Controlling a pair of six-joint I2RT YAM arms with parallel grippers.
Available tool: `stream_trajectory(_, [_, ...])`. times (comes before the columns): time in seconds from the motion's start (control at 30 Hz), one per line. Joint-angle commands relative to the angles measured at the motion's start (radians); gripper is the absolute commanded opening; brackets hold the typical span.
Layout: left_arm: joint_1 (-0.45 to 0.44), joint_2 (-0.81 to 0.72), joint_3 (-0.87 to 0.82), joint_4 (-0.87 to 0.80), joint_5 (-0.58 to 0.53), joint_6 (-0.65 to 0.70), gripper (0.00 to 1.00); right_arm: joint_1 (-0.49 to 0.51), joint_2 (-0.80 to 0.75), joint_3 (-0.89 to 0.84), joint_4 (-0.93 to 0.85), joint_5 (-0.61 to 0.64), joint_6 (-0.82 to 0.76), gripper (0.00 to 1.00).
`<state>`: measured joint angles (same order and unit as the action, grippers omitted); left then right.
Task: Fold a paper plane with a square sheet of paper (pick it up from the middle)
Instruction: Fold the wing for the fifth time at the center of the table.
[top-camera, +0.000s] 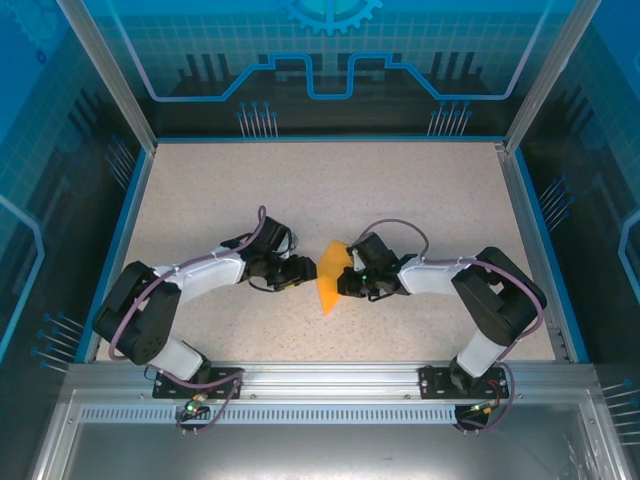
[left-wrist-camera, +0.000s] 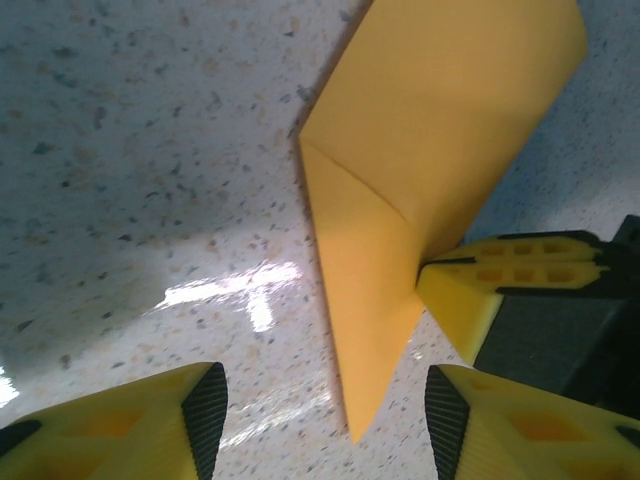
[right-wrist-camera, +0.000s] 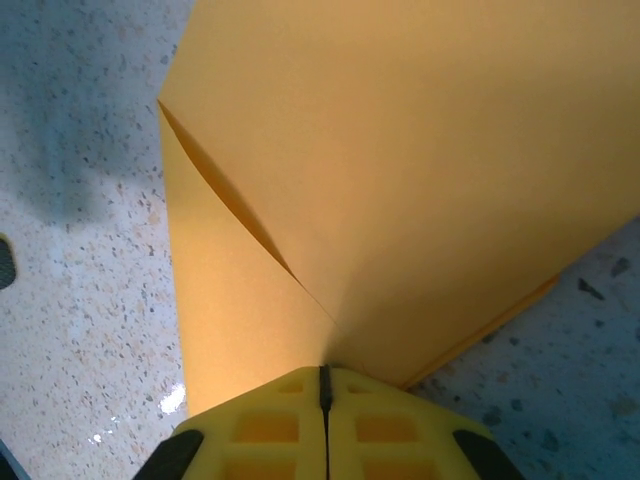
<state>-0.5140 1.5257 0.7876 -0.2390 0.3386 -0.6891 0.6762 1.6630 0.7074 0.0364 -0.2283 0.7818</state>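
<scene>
Right gripper (right-wrist-camera: 322, 385) pinched shut on square sheet of paper (right-wrist-camera: 420, 180), likely propping its creased flap up for folding | left gripper (left-wrist-camera: 325, 415) spread, poised just beside | paper mid table (top-camera: 400, 190), nearer near edge

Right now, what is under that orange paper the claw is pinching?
Speckled table shows around the folded orange paper, pinched at one edge by the right claw. The patch directly beneath the paper is covered, so I cannot tell what lies there.
</scene>
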Motion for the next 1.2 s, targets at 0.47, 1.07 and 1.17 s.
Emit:
stream_trajectory(0.47, [-0.074, 0.136, -0.012, 0.230, -0.053, -0.181, 0.55, -0.045, 0.016, -0.173, 0.168, -0.050, 0.022, 0.00])
stream_trajectory(1.07, [-0.094, 0.104, -0.034, 0.300, -0.123, -0.239, 0.47, -0.077, 0.038, -0.203, 0.213, -0.093, 0.010, 0.00])
stream_trajectory(1.17, [-0.093, 0.098, -0.034, 0.297, -0.119, -0.228, 0.43, -0.077, 0.038, -0.200, 0.213, -0.094, 0.009, 0.00])
